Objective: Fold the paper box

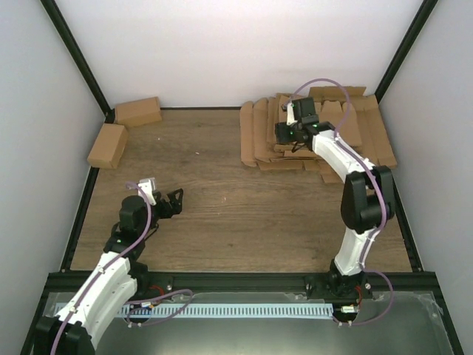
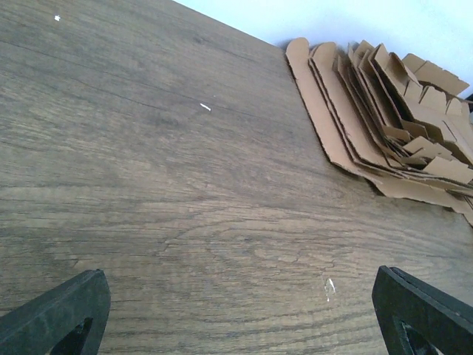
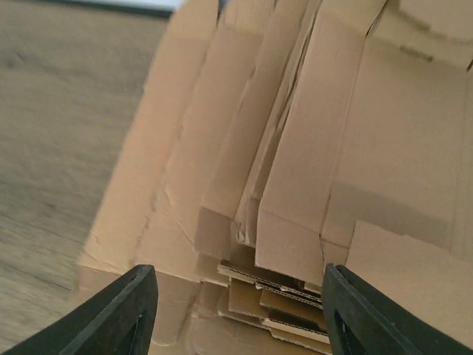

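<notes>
closest in, along the near edge, a white slotted cable strip runs between the two arm bases. just beyond it on the left, the left gripper hangs low over the wooden table, its jaws spread as wide as they go and holding nothing; from its wrist view only bare boards lie between the fingers. the right arm rises from its base on the right and reaches forward and leftwards to the far right part of the table. the right gripper sits over the near edge of a loose stack of flat cardboard blanks, jaws partly apart, a finger on either side of several overlapping flaps; i cannot see any sheet actually pinched. the paper box is one flat brown blank in that stack, lying between the fingers near the top; where it ends and the next sheets begin is hard to tell. farthest off, in the far left corner, two folded brown boxes rest near each other against the white wall
</notes>
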You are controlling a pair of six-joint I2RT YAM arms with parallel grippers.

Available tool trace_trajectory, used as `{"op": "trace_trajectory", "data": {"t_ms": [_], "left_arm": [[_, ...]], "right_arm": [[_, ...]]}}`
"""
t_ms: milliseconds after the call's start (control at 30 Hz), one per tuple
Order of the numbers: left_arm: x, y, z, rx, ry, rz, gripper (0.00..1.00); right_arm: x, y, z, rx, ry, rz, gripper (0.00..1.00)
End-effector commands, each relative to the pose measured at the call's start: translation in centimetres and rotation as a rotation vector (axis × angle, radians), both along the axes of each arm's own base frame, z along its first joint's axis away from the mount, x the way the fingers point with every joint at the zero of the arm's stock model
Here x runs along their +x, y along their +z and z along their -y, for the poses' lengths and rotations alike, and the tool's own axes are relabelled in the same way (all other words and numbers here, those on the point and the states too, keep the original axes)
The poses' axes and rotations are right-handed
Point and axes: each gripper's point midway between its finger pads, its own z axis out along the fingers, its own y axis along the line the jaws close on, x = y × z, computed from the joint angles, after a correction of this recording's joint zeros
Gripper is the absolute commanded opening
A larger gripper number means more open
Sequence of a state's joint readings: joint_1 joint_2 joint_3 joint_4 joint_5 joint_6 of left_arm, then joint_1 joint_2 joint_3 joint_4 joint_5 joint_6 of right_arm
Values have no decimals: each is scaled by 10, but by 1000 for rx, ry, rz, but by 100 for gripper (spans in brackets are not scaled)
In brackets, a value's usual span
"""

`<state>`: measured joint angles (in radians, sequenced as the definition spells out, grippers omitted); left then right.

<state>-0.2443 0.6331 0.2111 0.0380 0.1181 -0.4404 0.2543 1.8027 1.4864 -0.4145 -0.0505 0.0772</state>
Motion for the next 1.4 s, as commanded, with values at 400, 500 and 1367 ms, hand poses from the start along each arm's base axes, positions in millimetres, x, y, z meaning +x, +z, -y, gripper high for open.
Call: {"op": "trace_trajectory", "data": {"t_ms": [400,500,1367], "left_arm": [[3,3,3,-4,-11,11,100],[3,3,2,-2,-9,12,100],[3,3,2,-1,-3,11,100]], "right_arm": [[43,-47,-3,-387,13,-58,45],[46,-50,-7,-386,23,-58,45],[53,-81,-6,-470,-22,-108,47]]}}
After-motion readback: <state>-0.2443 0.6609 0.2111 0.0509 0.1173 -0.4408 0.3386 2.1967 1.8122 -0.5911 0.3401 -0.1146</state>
